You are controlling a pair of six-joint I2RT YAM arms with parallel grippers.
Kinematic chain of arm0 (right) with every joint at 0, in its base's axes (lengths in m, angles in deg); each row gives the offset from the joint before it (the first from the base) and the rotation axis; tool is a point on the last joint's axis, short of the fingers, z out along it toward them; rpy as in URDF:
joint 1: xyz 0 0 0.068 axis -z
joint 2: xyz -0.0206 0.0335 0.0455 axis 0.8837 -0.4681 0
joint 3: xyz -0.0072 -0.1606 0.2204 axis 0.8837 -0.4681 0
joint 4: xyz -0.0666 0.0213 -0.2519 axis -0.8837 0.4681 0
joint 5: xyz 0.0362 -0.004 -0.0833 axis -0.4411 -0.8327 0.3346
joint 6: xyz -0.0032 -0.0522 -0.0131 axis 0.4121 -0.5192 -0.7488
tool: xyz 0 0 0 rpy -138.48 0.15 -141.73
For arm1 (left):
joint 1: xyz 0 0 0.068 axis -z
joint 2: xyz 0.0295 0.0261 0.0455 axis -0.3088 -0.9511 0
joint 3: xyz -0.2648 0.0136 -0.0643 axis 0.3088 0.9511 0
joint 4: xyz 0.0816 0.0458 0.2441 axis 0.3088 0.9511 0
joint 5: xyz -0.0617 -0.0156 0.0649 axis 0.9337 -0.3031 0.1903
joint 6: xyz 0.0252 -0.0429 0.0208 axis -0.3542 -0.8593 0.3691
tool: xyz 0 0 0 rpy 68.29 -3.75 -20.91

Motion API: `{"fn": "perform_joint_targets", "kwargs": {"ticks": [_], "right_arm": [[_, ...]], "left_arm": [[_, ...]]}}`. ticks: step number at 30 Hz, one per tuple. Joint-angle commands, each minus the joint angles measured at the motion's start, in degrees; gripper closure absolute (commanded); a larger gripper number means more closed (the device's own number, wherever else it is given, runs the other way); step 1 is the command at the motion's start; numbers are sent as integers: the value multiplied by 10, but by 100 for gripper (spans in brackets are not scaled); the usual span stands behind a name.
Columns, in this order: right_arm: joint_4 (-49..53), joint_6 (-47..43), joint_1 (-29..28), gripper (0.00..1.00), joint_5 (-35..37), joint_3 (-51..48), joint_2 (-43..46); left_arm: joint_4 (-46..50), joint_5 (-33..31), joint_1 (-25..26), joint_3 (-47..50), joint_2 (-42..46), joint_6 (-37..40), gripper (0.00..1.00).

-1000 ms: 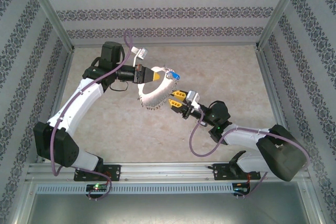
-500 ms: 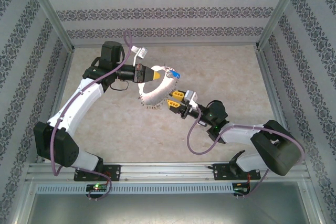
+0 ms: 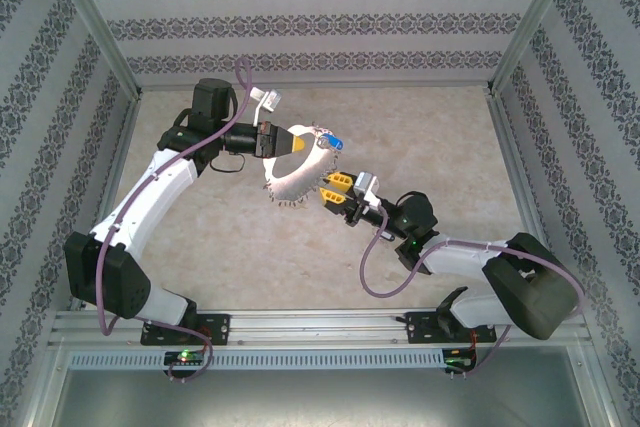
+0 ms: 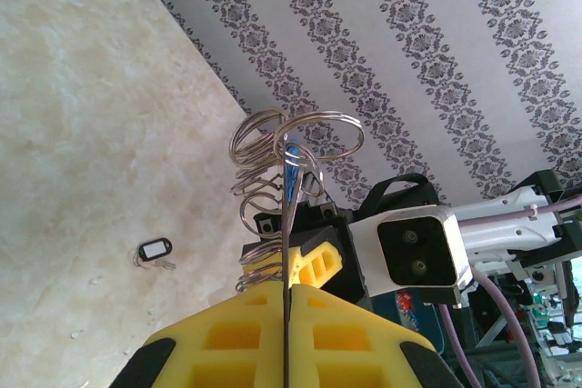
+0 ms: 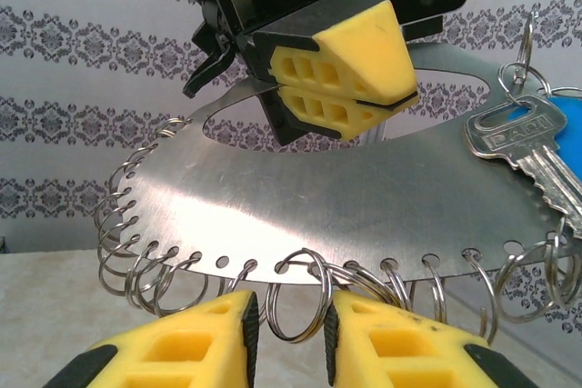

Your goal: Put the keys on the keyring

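The keyring (image 5: 364, 197) is a flat silvery plate with holes along its rim, and several small split rings hang from those holes. My left gripper (image 3: 300, 147) is shut on the plate's inner edge and holds it above the table. In the left wrist view the keyring (image 4: 287, 215) shows edge-on between the yellow fingers of the left gripper (image 4: 285, 288). A silvery key beside a blue tag (image 5: 527, 147) hangs from the plate's right end. My right gripper (image 5: 289, 315) is open at the lower rim, its pads on either side of one split ring (image 5: 297, 302).
A black-rimmed tag with small keys (image 4: 155, 252) lies on the beige table (image 3: 430, 137) beyond the plate. Patterned walls close in the table on three sides. The right wrist camera housing (image 4: 414, 247) sits close behind the plate.
The right arm shifted slightly left and then back, its gripper staying at the plate's lower rim. The left arm and the plate have not moved.
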Motion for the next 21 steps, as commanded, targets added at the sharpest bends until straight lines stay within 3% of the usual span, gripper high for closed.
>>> {"fn": "perform_joint_targets", "kwargs": {"ticks": [1,15,21], "right_arm": [[-23,5,-4,74,-18,9,1],[6,4,2,86,-18,18,13],[21,-1,3,98,-14,27,11]], "left_arm": [[-17,9,-4,-3,11,4,100],[-15,7,-3,1,8,9,100],[-23,1,-4,5,7,3,100]]}}
